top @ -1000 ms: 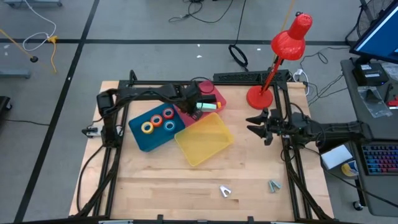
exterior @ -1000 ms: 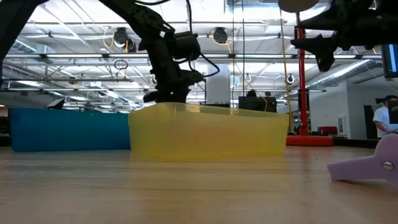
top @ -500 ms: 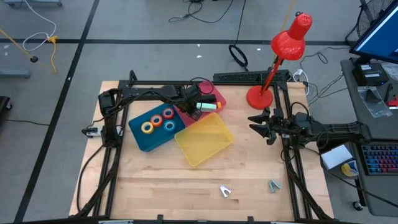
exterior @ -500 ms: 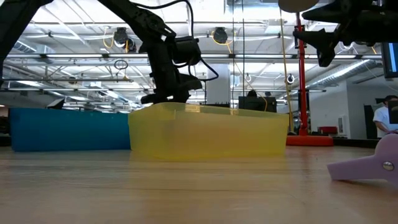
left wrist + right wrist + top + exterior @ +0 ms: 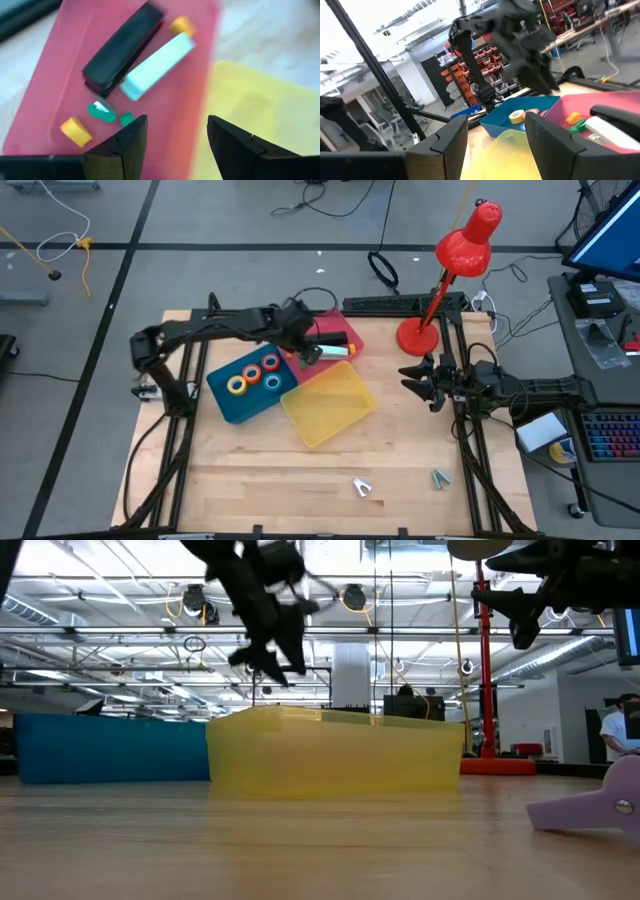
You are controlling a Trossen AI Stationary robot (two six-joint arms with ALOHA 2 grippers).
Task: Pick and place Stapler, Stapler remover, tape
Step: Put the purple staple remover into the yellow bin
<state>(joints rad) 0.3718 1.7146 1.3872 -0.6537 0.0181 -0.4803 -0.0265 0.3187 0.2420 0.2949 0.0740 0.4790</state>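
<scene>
My left gripper hangs open above the near left part of the pink tray, touching nothing. In the left wrist view the tray holds a black stapler, a pale teal stapler, a green staple remover and two small orange pieces. The four tape rolls lie in the blue tray. A pale staple remover and a grey one lie on the table near its near edge. My right gripper waits open, high over the table's right side.
A yellow tray sits mid-table, just near-side of the pink tray and beside the blue one. A red desk lamp stands at the far right corner. Bare wood stretches along the near half of the table.
My left gripper has risen from just above the yellow tray's rim to well above it. The things in the pink tray lie as before.
</scene>
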